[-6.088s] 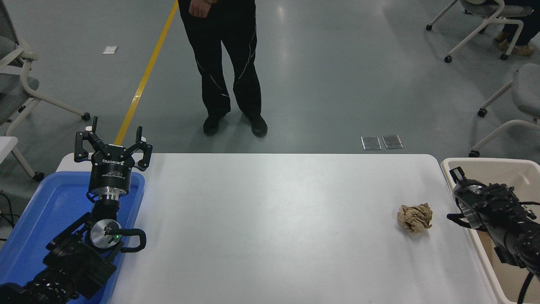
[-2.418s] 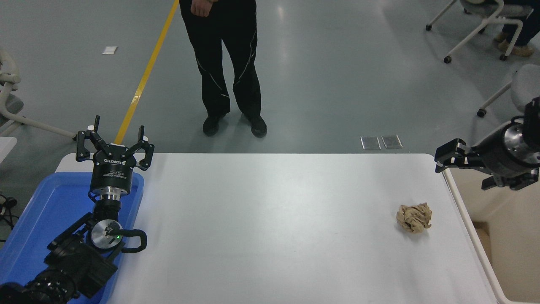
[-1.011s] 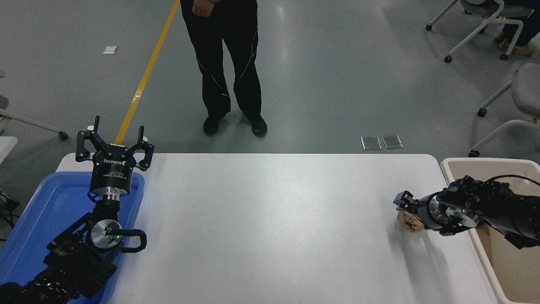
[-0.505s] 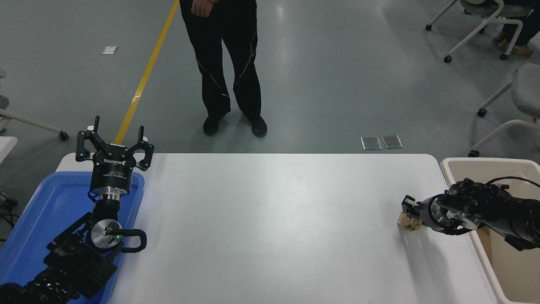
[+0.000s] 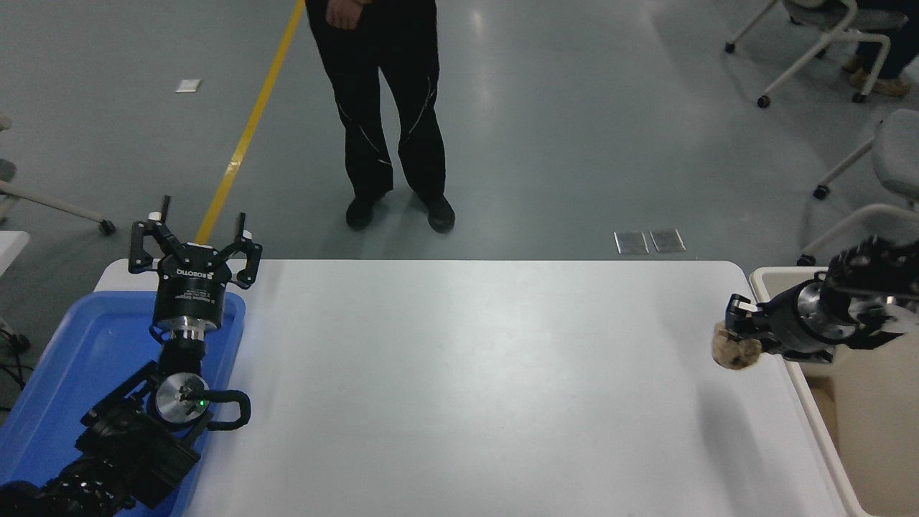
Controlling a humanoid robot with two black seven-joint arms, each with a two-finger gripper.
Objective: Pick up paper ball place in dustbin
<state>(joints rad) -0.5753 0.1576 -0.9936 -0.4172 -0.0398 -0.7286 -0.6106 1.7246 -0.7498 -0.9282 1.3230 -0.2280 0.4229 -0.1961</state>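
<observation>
The right hand (image 5: 739, 337) is clamped on the paper ball (image 5: 735, 351), which half a second ago lay on the table (image 5: 459, 373) and now hangs above its right edge, just beside the dustbin (image 5: 804, 373). The left hand (image 5: 194, 240) stays parked, fingers apart, over the blue tray (image 5: 64, 373).

The white table (image 5: 459, 373) is sitting broad and bare through its middle, a blue tray (image 5: 50, 373) is lying at its left end, and its right edge is running just beside the cream dustbin (image 5: 779, 276).
</observation>
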